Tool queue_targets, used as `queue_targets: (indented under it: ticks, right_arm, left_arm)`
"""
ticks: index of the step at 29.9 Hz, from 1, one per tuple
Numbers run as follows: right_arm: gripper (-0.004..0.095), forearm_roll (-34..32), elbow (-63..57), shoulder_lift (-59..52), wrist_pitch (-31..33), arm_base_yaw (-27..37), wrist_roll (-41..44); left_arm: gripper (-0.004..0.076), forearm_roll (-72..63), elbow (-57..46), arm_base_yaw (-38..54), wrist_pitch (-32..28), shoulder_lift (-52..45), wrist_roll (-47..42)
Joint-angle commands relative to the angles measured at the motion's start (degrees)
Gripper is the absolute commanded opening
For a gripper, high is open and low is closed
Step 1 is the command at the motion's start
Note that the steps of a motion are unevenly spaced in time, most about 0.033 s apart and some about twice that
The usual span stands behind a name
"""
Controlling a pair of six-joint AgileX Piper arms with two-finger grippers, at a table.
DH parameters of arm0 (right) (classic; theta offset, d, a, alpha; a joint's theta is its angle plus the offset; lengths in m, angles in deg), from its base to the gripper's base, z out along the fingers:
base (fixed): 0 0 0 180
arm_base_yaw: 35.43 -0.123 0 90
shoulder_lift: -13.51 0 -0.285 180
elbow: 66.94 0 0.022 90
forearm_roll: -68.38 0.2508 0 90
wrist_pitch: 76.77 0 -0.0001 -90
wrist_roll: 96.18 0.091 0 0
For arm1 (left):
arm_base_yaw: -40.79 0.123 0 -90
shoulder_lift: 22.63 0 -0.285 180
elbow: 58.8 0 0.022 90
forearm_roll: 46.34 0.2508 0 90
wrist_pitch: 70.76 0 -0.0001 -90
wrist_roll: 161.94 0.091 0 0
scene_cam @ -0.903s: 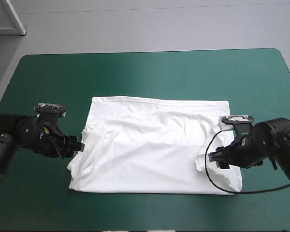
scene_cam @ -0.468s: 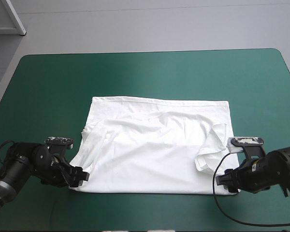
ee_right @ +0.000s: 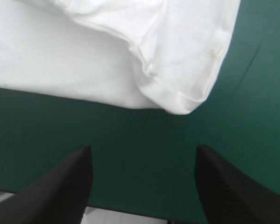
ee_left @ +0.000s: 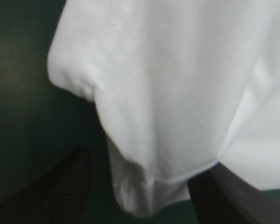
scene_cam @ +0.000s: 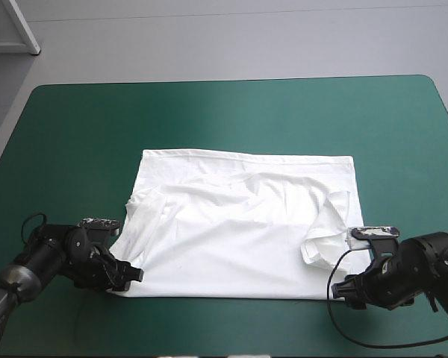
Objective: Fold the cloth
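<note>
Left gripper point(ee_left: 149, 157) stands wide, a near corner of the spread white T-shirt point(scene_cam: 239, 239) lying between its black fingers and hiding one tip. Right gripper point(ee_right: 143, 148), also open, faces the other near corner just ahead, only teal-green cover point(scene_cam: 231, 112) between its fingers.

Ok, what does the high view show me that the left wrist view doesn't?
Only the high view: the whole T-shirt spread flat, sleeves turned in over the body, and the right gripper just off its near right corner. Only the left wrist view: the left gripper stands open, its black fingers apart with the shirt's near left corner lying between them. Both: the white T-shirt on the teal-green cover, with the left gripper at that corner.
</note>
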Motion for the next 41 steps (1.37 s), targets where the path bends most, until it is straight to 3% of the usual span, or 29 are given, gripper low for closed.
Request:
queue_targets:
  ticks: [1,5,7,14,17,20,23,27,37,41]
  right_arm:
    - [0.0589,0.27,1.15,2.08,-2.77,0.06,-1.45]
    - [0.0589,0.03,1.15,5.97,-4.64,0.06,-1.86]
    - [0.0589,0.03,1.15,8.57,-5.81,0.06,-2.13]
    - [0.0588,0.65,0.92,17.48,-8.6,0.06,-2.71]
    - [0.0512,0.85,-0.63,19.93,-11.62,0.06,-2.94]
    - [0.0291,1.34,-1.98,20.34,-12.88,0.06,-4.56]
    - [-0.0023,1.39,-2.36,19.31,-13.03,0.06,-6.58]
    - [-0.0008,0.18,-1.38,15.66,-13.87,0.06,-6.24]
    - [-0.0008,-6.32,12.33,7.53,-6.53,0.16,-2.07]
    - [-0.001,-11.26,20.91,8.76,-9.44,0.16,-1.92]
  left_arm:
    - [0.0289,-4.29,-0.05,0.01,-3.66,1.29,0.77]
    - [0.0057,-4.53,-0.05,0.01,-3.41,1.29,2.45]
    - [-0.0006,-4.81,-0.05,0.01,-2.97,1.29,3.88]
    - [-0.001,-6.16,-0.05,0.01,-3.0,1.29,4.28]
    - [-0.001,-6.31,-0.05,0.01,-3.0,1.29,4.28]
    - [-0.001,-6.31,0.19,0.01,-2.75,1.17,4.28]
    - [-0.001,-6.31,0.27,0.01,-3.04,0.59,4.28]
    - [-0.001,-6.08,3.01,0.01,-1.95,-0.41,4.28]
    - [-0.001,-4.54,19.24,0.01,1.97,-2.07,4.01]
    - [-0.001,-1.27,27.39,0.01,0.25,-0.82,3.61]
